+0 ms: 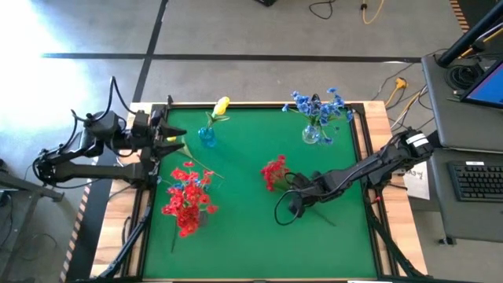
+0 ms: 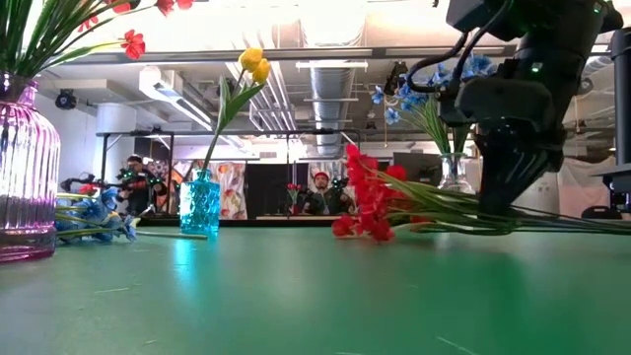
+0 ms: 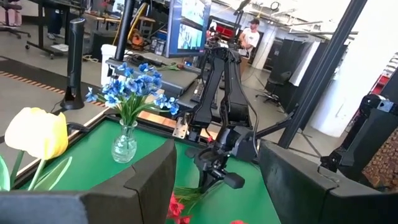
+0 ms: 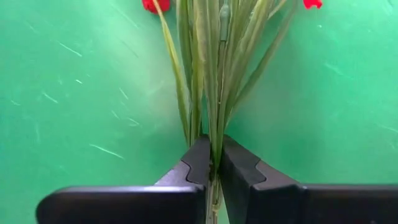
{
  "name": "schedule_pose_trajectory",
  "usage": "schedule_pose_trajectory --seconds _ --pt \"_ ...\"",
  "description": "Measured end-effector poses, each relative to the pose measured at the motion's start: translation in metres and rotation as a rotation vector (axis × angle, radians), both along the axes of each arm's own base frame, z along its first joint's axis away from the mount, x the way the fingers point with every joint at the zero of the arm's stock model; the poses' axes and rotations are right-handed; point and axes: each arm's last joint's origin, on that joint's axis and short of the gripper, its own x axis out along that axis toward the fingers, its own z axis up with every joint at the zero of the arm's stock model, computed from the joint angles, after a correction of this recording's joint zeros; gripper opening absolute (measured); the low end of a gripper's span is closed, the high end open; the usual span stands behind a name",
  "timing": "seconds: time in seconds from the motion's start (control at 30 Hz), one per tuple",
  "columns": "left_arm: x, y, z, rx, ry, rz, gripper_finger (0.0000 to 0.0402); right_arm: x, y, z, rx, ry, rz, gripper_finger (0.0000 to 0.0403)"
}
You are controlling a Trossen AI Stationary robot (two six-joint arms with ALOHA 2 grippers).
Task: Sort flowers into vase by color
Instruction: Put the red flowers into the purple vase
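Red flower stems pinched, ready to lift

The loose red flowers (image 1: 274, 173) lie beside the blue-flower vase (image 1: 312, 132); my right gripper (image 4: 212, 163) is clamped low on their stems while the blossoms rest on the mat. My left gripper (image 1: 169, 135) waits part-open, empty.

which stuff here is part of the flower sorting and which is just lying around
Part of the job:
- red flower bunch on the mat, stems pinched in the right gripper
- red flowers in the pink vase
- yellow flower in the blue vase
- blue flowers in the clear vase
- loose blue flowers beside the pink vase
- left gripper, open

Just lying about:
- keyboard
- floor cables
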Motion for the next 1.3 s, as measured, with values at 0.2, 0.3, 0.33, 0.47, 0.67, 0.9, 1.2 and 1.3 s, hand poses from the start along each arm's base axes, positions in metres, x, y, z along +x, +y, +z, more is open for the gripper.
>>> schedule_pose_trajectory --seconds 0.2,0.3,0.33,0.47,0.67,0.9,1.2,1.3 --pt "0.000 0.000 -0.001 -0.002 0.012 0.001 0.0214 0.002 0.000 0.001 -0.002 -0.021 0.011 0.0018" --pt "0.000 0.000 -0.001 -0.002 0.012 0.001 0.0214 0.002 0.001 0.001 -0.002 -0.024 0.013 0.0018" --pt "0.000 0.000 -0.001 -0.002 0.013 0.001 0.0214 0.002 0.001 0.001 -0.002 -0.024 0.013 0.0018" --pt "0.000 0.000 -0.002 0.015 0.024 0.001 0.0214 0.002 0.000 0.001 -0.011 -0.029 0.009 0.0018" --pt "0.001 0.000 -0.003 0.018 0.029 0.005 0.0214 0.004 0.001 0.002 -0.017 -0.048 0.019 0.0018" --pt "0.003 0.001 -0.003 0.022 0.035 0.005 0.0214 0.010 0.002 0.005 -0.019 -0.110 0.064 0.0018" --pt "0.010 0.002 -0.006 0.040 0.065 0.003 0.0214 0.027 0.005 0.016 -0.087 -0.308 0.147 0.0018" --pt "0.013 0.002 -0.007 0.039 0.075 0.003 0.0214 0.031 0.004 0.020 -0.126 -0.364 0.160 0.0018"
